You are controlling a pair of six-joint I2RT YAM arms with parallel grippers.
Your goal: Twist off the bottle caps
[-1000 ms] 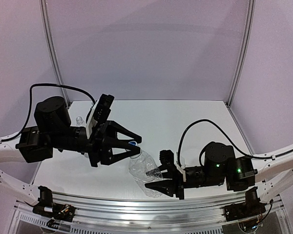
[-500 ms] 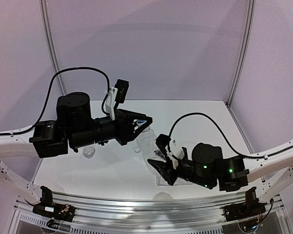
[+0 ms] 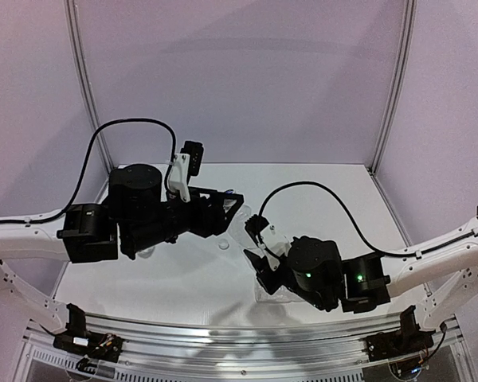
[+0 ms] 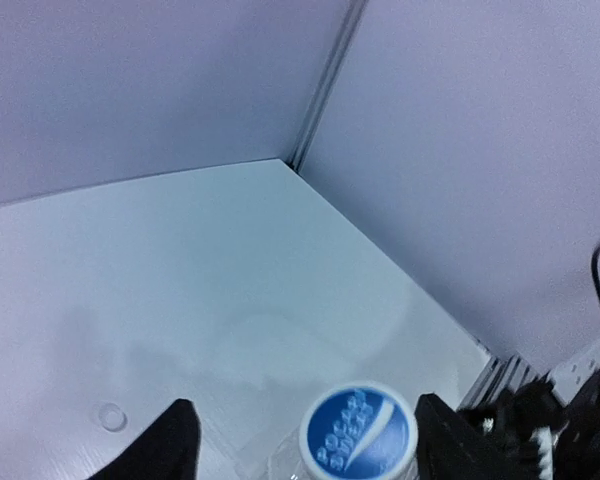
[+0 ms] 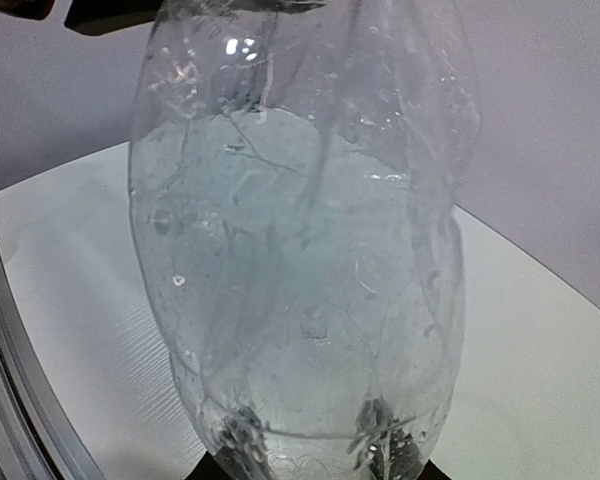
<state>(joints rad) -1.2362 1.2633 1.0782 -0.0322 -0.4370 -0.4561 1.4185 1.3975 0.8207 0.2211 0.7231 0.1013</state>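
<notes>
A clear crinkled bottle (image 3: pixel 240 228) stands tilted at the table's middle, and its body fills the right wrist view (image 5: pixel 300 230). My right gripper (image 3: pixel 260 261) is shut on its lower part, the fingers (image 5: pixel 232 440) showing dark through the plastic. The bottle cap (image 4: pixel 358 432), white-rimmed with a blue printed top, sits on the neck between the fingers of my left gripper (image 4: pixel 302 425). That gripper (image 3: pixel 233 202) is open: its right finger is close beside the cap and its left finger stands well away. One loose cap (image 3: pixel 223 245) lies on the table (image 4: pixel 111 415).
The white table (image 3: pixel 327 191) is enclosed by pale walls with metal posts (image 3: pixel 386 87) at the back corners. A rail (image 3: pixel 239 334) runs along the near edge. Part of another clear bottle (image 3: pixel 147 253) peeks out below the left arm.
Both arms carried the bottle up and away from the near edge and tipped it more upright. The left jaws, closed on the cap before, have now opened around it.
</notes>
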